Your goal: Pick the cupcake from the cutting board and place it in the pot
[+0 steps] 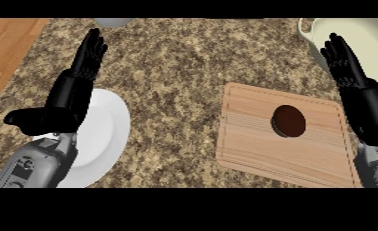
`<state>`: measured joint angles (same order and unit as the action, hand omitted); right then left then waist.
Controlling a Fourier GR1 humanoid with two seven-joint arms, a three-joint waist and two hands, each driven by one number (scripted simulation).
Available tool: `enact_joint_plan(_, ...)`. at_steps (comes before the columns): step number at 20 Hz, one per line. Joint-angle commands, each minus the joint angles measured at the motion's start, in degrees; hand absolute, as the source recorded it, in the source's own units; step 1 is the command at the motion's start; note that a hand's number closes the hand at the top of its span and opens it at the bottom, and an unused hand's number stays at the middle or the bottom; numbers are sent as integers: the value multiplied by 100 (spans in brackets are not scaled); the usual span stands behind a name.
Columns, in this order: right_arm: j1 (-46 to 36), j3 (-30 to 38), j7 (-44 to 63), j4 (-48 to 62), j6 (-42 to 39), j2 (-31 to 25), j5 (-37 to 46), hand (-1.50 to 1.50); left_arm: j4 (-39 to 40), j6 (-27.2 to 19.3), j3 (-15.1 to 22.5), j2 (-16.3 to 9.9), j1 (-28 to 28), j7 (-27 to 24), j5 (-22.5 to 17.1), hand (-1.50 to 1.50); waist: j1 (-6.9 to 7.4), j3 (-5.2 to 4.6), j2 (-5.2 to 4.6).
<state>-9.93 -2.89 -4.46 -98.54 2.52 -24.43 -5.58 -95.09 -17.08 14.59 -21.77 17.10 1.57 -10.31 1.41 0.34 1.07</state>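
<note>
Speckled brown granite makes the counter [184,65], and it fills almost all of the head view. At the upper left corner a strip of light wood floor [18,40] shows beside the counter's edge.

On the right half lies the cutting board [258,145], a pale wooden rectangle turned a little, so that its corners point slantwise. The cupcake [289,121] stands on this board, near its middle. From above it looks like a dark brown oval with a thin lighter rim on its left side. Nothing touches it.

The pot [317,27] is at the upper right corner. It is cream coloured, and only a part of its rim and inside is in the view. It is apart from the board, with a band of granite between them.

The right hand [345,65] comes up along the right edge, with its fingers straight and pointing up, released and grasping nothing. Its fingertips lie over the pot's rim in the view. It is to the right of the cupcake and does not touch it.

The left hand [81,75] is at the left side, also with straight fingers pointing up and the thumb spread out to the lower left; it grasps nothing. Its grey forearm covers a part of a white plate [111,125] at the lower left.

At the top edge 1 small grey round object [113,22] is cut off by the view, and I cannot tell what it is.
</note>
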Motion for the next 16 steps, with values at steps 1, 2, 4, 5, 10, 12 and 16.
enact_joint_plan(1,-269,142,-47,421,-468,124,-450,-150,-280,-233,131,231,-298,300,234,0,-91,-31,-105)
enact_joint_plan(2,-112,-236,-130,542,-515,461,-560,-150,-297,-10,-108,-2,-362,451,-148,0,-13,-28,-111)
enact_joint_plan(4,-285,-404,295,729,-945,648,-1167,-150,172,-63,-191,154,-387,618,-354,0,52,-28,-149)
enact_joint_plan(5,-378,-307,374,880,-1203,725,-1615,-150,329,-53,-167,235,-378,739,-438,0,51,-24,-177)
enact_joint_plan(10,115,-3,-726,893,625,67,1028,-150,184,-46,-183,234,-779,1141,-684,0,-123,-22,-99)
enact_joint_plan(12,524,12,-1595,592,284,-35,898,-150,378,-34,-325,243,-475,1277,-699,0,-229,-26,-101)
enact_joint_plan(16,1580,210,-1834,-332,-81,-535,939,-150,99,152,-317,270,-1124,991,-690,0,-221,-36,-83)
